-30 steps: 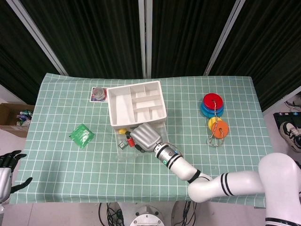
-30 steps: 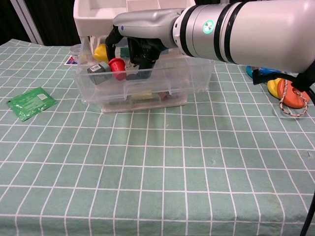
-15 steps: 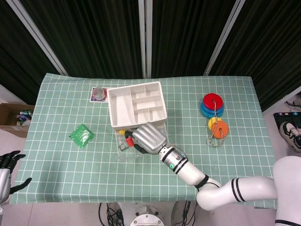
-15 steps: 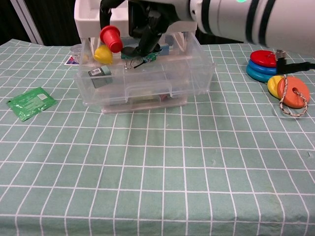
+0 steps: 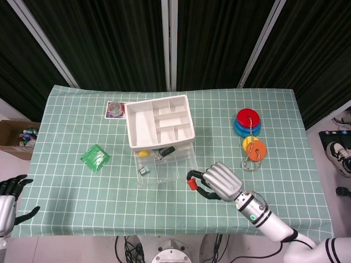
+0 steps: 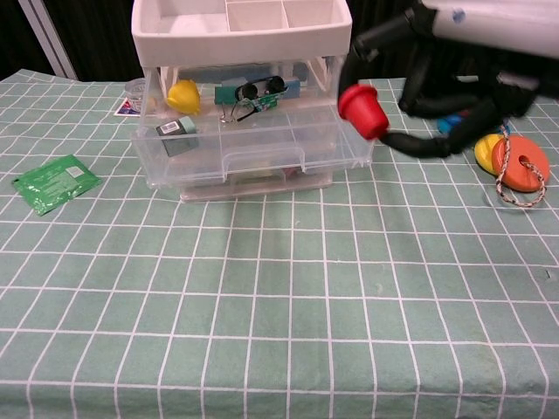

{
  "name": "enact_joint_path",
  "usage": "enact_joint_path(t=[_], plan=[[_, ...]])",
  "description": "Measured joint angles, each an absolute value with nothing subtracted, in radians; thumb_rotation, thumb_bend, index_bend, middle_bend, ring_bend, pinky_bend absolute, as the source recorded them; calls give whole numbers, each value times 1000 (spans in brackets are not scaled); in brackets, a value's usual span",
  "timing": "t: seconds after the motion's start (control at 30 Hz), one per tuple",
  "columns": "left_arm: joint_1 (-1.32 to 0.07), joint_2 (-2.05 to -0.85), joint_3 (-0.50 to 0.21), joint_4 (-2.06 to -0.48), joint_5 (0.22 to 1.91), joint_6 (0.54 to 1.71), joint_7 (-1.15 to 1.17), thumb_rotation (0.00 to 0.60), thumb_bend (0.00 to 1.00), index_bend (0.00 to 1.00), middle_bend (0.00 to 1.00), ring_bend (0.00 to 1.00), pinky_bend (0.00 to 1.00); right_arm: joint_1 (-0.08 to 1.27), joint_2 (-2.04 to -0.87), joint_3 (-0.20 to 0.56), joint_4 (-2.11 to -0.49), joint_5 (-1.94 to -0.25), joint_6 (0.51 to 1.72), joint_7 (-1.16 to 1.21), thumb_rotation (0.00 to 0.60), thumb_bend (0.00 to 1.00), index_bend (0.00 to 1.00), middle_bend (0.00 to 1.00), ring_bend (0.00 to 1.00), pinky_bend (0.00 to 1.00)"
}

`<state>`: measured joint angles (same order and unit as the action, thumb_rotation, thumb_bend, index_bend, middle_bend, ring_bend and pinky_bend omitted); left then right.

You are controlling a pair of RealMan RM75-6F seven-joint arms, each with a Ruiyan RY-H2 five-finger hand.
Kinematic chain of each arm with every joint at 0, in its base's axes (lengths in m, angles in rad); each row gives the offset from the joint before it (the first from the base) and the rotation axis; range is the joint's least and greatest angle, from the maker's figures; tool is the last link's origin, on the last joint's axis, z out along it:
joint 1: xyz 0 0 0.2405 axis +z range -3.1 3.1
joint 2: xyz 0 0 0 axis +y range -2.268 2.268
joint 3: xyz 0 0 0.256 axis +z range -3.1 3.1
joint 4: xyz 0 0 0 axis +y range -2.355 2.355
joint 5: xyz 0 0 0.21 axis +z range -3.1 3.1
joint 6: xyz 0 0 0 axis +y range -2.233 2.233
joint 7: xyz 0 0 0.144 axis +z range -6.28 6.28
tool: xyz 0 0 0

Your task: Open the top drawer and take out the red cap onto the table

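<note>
My right hand holds the red cap at its fingertips, in the air to the right of the pulled-out top drawer. The clear drawer still contains a yellow cap, black glasses and a small dark block. The white compartment tray sits on top of the drawer unit. My left hand hangs open off the table's left front corner, holding nothing.
A green packet lies left of the drawers. Stacked coloured rings with a cord sit at the right. A small clear jar on a card stands behind the unit at the left.
My right hand lifted the red cap out of the drawer and carried it right and toward the table's front, away from the unit. The left hand has not moved.
</note>
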<state>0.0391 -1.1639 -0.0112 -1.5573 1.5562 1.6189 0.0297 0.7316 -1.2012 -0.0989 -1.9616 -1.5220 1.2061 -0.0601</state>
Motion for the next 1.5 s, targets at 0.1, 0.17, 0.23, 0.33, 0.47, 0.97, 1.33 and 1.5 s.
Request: enact_joint_path(t=[0.1, 0.17, 0.23, 0.33, 0.47, 0.97, 1.33, 1.5], plan=[[40, -1161, -11, -1565, 1559, 1622, 37, 600, 51, 274, 205, 186, 205, 687, -1218, -153, -1877, -1593, 1207, -2, 600, 386, 620, 966, 929, 1000], [41, -1159, -10, -1570, 1559, 1624, 41, 600, 51, 274, 205, 186, 205, 664, -1245, -175, -1819, -1623, 1199, 4, 600, 387, 620, 966, 924, 1000], [44, -1158, -10, -1574, 1560, 1628, 43, 600, 50, 274, 205, 187, 204, 652, -1282, -183, -1766, -1637, 1180, -14, 600, 388, 616, 966, 920, 1000], [47, -1157, -9, -1579, 1561, 1633, 47, 600, 51, 273, 205, 186, 204, 645, -1349, -177, -1698, -1635, 1136, -66, 600, 388, 596, 966, 916, 1000], [48, -1158, -8, -1581, 1562, 1634, 50, 600, 51, 274, 205, 186, 205, 649, -1445, -138, -1609, -1603, 1077, -121, 600, 388, 554, 966, 916, 1000], [47, -1155, -12, -1572, 1561, 1633, 39, 600, 51, 274, 205, 186, 205, 662, -1556, -55, -1526, -1543, 1001, -195, 600, 355, 64, 921, 894, 1000], [32, -1183, -23, -1546, 1565, 1628, 26, 600, 50, 279, 205, 187, 204, 447, -1282, -70, -1678, -1545, 1365, -179, 600, 347, 166, 577, 450, 597], [17, -1189, -25, -1556, 1574, 1613, 43, 600, 51, 279, 205, 187, 205, 299, -1153, -80, -1729, -1545, 1561, -133, 600, 346, 27, 174, 46, 101]])
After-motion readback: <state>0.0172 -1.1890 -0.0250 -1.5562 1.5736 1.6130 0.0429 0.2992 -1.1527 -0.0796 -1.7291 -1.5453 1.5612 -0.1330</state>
